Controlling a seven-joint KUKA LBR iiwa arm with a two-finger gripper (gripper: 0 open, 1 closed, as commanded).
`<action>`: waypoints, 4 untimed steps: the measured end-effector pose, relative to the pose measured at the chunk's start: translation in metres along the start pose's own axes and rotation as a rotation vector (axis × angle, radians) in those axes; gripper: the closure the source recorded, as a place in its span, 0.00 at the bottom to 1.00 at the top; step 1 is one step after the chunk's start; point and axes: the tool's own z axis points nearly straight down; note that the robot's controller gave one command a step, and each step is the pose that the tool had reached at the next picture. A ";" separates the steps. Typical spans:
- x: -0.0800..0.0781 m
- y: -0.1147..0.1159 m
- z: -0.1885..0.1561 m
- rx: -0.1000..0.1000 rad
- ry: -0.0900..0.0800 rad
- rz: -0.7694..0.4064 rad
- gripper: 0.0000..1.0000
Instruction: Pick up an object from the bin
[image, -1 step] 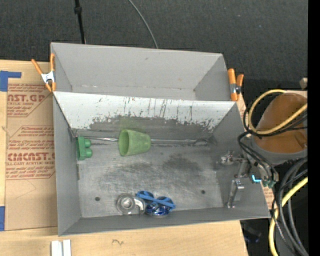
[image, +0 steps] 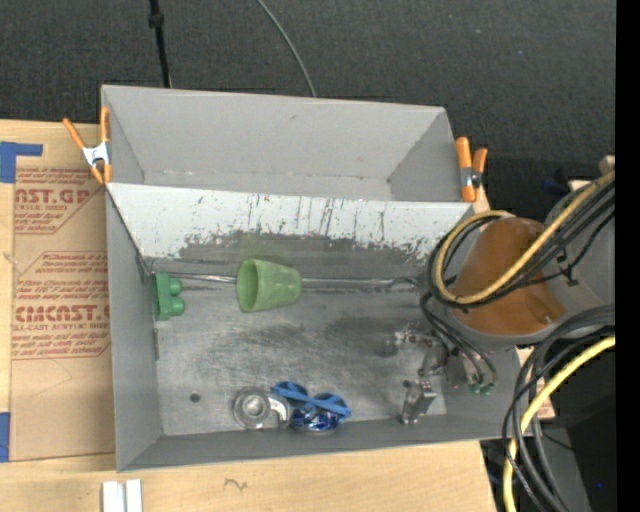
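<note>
My gripper (image: 411, 372) hangs low over the bin's right side, near the front right corner. Its two metal fingers stand open, one toward the back and one toward the front, with only bare floor between them. The nearest loose thing is a blue twisted piece (image: 312, 407) by the front wall, left of the gripper. A round silver metal piece (image: 253, 408) touches its left end. A light green cup (image: 267, 285) lies on its side near the back wall, well left of the gripper.
A small green block (image: 166, 297) sits against the left wall. The arm with its orange cover and looping cables hangs over the bin's right rim. Bare scuffed floor spans the middle.
</note>
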 end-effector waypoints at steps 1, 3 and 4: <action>-0.003 0.038 0.009 0.007 -0.020 -0.127 0.00; -0.007 0.171 0.009 0.003 -0.014 -0.235 0.00; -0.004 0.171 0.011 0.000 -0.006 -0.233 1.00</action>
